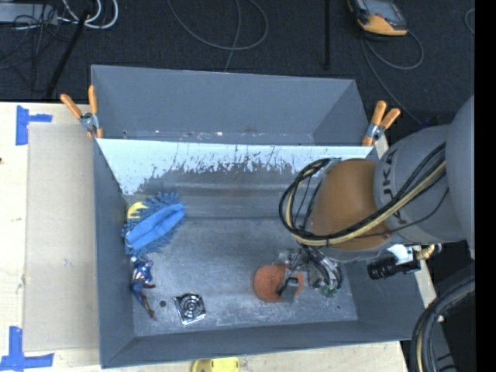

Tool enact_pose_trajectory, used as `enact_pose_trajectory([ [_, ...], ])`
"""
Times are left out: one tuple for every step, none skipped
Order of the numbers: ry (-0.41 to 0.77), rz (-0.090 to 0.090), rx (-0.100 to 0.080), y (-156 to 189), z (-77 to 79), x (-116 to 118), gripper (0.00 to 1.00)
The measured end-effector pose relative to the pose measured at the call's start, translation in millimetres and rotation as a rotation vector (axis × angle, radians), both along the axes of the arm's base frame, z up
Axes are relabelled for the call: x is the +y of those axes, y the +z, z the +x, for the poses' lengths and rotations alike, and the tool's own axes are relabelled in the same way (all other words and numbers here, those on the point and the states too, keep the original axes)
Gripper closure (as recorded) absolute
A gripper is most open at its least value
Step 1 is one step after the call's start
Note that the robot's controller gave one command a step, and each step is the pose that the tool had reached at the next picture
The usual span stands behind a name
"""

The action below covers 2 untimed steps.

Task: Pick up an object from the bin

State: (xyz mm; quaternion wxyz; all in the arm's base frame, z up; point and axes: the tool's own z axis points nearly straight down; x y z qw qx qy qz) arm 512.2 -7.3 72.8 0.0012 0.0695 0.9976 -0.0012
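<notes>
Scuffed grey metal bin [232,115]: in its front part, slightly right of centre, the jaws, whether released or clenched cannot be told, sit against a round rust-brown ball [267,284]. A fuzzy blue cloth [155,225] lies by the left wall.

The grey seven-joint KUKA arm [457,177] comes in from the right side of the camera view, its broad, rounded grey link sitting at mid height against that side. From the link the wrist bends downward and to the left, wrapped in a smooth, rounded orange-brown cover [349,200]. A bundle of black and pale cables [298,200] loops out from the left of the cover in a wide arc and runs back across it towards the link. Below the cover hangs the small, dark two-finger gripper [301,279], pointing down, low in the lower right of the view. Small black and white fittings [395,262] stick out to the right beneath the cover.
</notes>
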Motion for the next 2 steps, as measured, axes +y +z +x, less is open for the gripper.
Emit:
enact_pose_trajectory([
  [0.001,0.000,0.000,0.0,0.0,0.0,1.00],
  [0.074,0.001,-0.003,191.7,-13.9,-48.0,1.00],
])
